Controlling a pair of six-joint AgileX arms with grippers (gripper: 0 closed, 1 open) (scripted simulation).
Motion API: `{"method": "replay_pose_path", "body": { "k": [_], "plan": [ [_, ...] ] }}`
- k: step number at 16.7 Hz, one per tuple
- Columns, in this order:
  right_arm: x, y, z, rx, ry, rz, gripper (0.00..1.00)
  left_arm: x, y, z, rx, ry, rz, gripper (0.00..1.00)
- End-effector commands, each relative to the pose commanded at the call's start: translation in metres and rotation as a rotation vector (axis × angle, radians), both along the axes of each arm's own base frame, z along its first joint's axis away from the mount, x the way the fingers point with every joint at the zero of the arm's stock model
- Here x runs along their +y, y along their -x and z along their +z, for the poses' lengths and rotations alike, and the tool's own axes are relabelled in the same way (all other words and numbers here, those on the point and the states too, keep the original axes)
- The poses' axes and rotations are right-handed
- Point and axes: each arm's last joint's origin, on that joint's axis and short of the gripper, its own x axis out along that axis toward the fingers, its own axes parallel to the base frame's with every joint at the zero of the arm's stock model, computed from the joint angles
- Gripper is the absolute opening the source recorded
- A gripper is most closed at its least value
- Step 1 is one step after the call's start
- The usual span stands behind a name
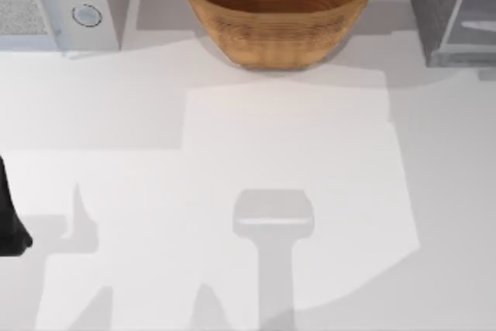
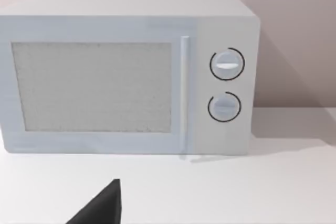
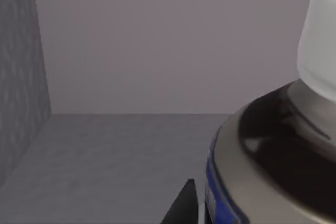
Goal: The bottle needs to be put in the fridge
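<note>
Bottle carried into the fridge; setting it down looks like the step in hand.

In the right wrist view the bottle fills the lower right, close against the right gripper's one visible fingertip, inside the fridge; whether the pincer grips it cannot be told. Next comes lowering to the floor, then release. The left arm idles at mid-left of the top view.

I see the bottle close up in my right wrist view: dark rounded shoulder, silvery rim, blue band, pale white cap. It is upright inside the fridge, the dark grey speckled box at the table's far right, above its smooth grey floor.
</note>
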Motion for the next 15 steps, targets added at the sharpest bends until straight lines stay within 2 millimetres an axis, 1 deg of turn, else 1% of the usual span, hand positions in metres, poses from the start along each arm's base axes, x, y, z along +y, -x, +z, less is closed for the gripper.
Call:
{"method": "replay_pose_path", "body": {
  "k": [5, 7, 9, 13, 15],
  "plan": [
    [0.002, 0.0, -0.002, 0.009, -0.004, 0.005, 0.01, 0.0, 0.0, 0.0, 0.0, 0.0, 0.0, 1.0],
    [0.002, -0.008, -0.006, 0.02, -0.001, 0.007, 0.01, 0.0, 0.0, 0.0, 0.0, 0.0, 0.0, 1.0],
    [0.001, -0.025, -0.008, 0.023, -0.002, 0.009, 0.01, 0.0, 0.0, 0.0, 0.0, 0.0, 0.0, 1.0],
    [-0.001, -0.073, 0.002, -0.014, -0.004, 0.005, 0.01, 0.0, 0.0, 0.0, 0.0, 0.0, 0.0, 1.0],
    [0.0, -0.089, 0.001, -0.006, -0.004, 0.005, 0.01, 0.0, 0.0, 0.0, 0.0, 0.0, 0.0, 1.0]
  ]
}}
